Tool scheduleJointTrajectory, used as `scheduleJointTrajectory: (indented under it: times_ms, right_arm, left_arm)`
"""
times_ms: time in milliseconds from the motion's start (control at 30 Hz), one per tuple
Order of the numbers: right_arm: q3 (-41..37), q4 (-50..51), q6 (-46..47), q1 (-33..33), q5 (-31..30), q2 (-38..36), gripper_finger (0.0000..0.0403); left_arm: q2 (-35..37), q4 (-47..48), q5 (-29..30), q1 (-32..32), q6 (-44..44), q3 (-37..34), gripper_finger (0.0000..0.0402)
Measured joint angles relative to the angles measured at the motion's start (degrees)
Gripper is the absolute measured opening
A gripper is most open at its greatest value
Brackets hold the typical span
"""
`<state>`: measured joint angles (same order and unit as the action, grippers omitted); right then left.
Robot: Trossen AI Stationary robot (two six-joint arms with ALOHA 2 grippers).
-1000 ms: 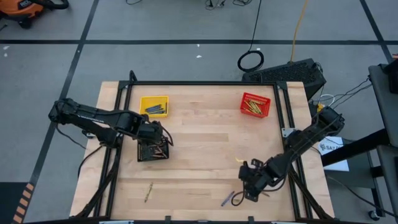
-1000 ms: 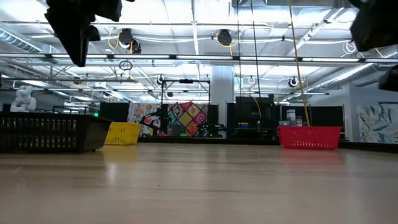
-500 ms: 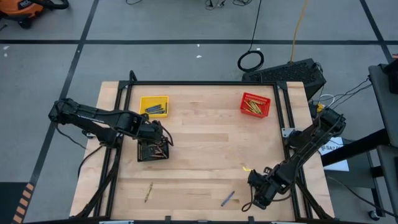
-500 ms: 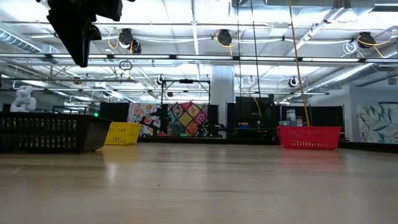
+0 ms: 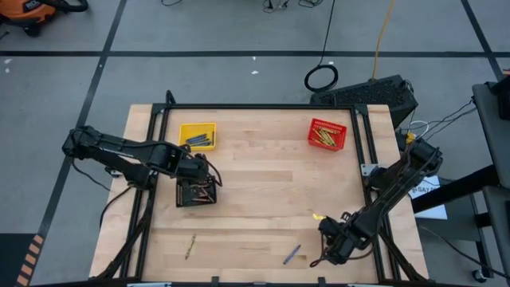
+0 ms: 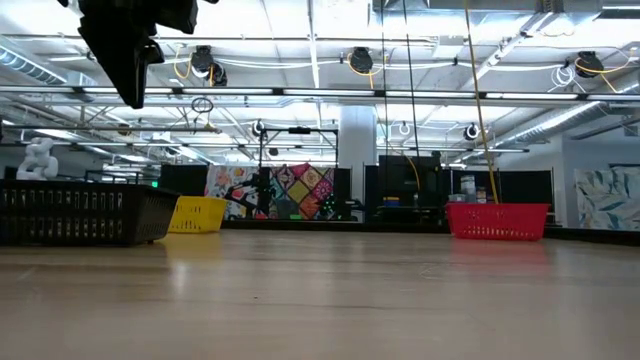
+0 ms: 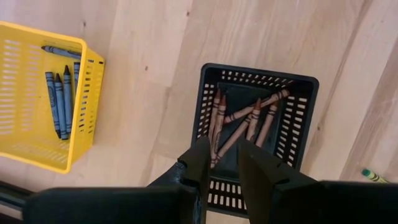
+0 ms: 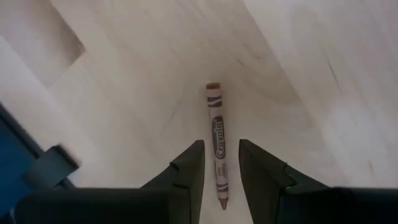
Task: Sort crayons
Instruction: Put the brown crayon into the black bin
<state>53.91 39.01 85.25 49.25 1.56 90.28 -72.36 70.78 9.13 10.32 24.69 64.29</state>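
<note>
Brown crayon (image 8: 217, 146) with paper wrapper lying flat on pale wood tabletop (image 8: 292, 56) near front right corner, framed between narrowly parted fingers of right gripper (image 8: 219, 168), not clamped; blue-purple crayon (image 5: 292, 254) and yellow-green crayon (image 5: 191, 245) loose along front edge. Brown crayons (image 7: 245, 121) heaped criss-cross in black basket (image 7: 305, 118) under left gripper (image 7: 219, 163), fingers slightly apart and empty above it. Dark blue crayons (image 7: 61, 93) in yellow basket (image 7: 87, 112), yellow-green sticks in red basket (image 5: 327, 133) at far right.
</note>
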Motion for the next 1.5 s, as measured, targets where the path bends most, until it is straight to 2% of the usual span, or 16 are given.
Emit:
scheduleJointTrajectory:
  times_ms: [533,833,967,1200,1500]
  right_arm:
    - [0.2,-1.9,-0.8,0.1,1.2,7.0,0.0087]
    - [0.2,0.8,-2.0,0.1,1.4,11.8,0.0086]
    - [0.3,0.9,-2.0,0.1,1.3,12.1,0.0069]
    - [0.2,0.0,-0.4,-0.2,0.2,12.0,0.0007]
    - [1.5,0.9,0.7,-0.2,0.3,12.2,0.0002]
  left_arm:
    - [0.0,-0.1,0.4,0.0,0.0,0.0,0.0075]
    - [0.0,-3.4,3.5,0.0,0.0,0.0,0.0075]
    - [0.0,-4.5,3.6,0.0,0.0,0.0,0.0075]
    - [0.0,-4.4,3.6,0.0,0.0,0.0,0.0075]
    - [0.0,-4.4,3.6,0.0,-0.1,0.0,0.0075]
